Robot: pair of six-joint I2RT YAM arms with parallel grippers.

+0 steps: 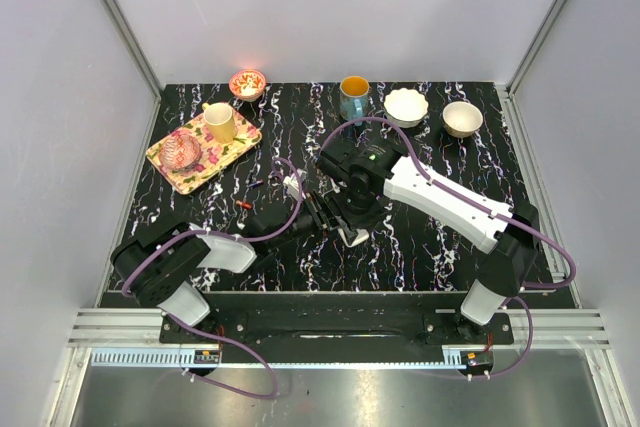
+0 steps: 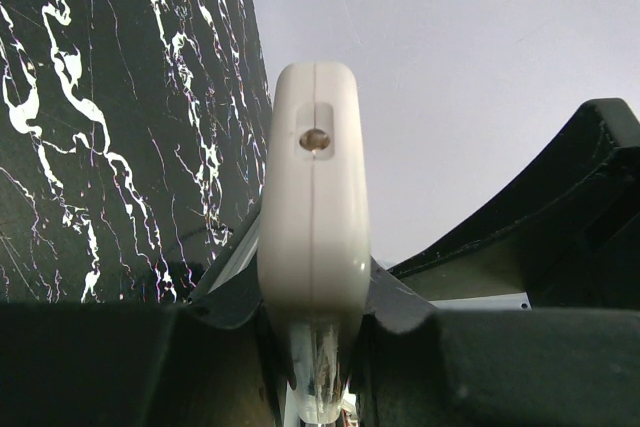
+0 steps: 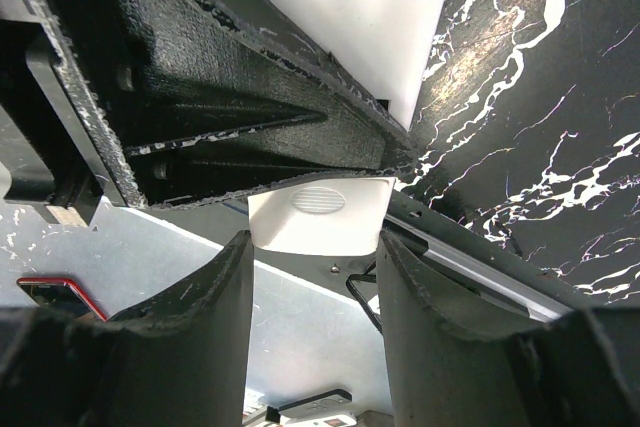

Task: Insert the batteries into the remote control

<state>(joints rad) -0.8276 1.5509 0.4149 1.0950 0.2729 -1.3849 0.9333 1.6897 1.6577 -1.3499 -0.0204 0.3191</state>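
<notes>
The remote control (image 2: 314, 207) is white and seen end-on in the left wrist view, with a small round hole in its tip. My left gripper (image 2: 314, 299) is shut on its sides. From the right wrist, its other end (image 3: 318, 209) shows a ribbed oval patch, and my right gripper (image 3: 312, 252) is shut on its two edges. From above, both grippers (image 1: 322, 212) (image 1: 345, 225) meet at mid-table, with a bit of the white remote (image 1: 352, 237) below them. A tiny reddish battery (image 1: 243, 205) appears to lie on the table to the left.
A floral tray (image 1: 222, 161) at the back left carries a cream cup (image 1: 221, 123) and a pink glass dish (image 1: 183, 151). Along the back edge stand a red bowl (image 1: 247, 83), a blue mug (image 1: 353, 97) and two white bowls (image 1: 406, 106) (image 1: 462, 118).
</notes>
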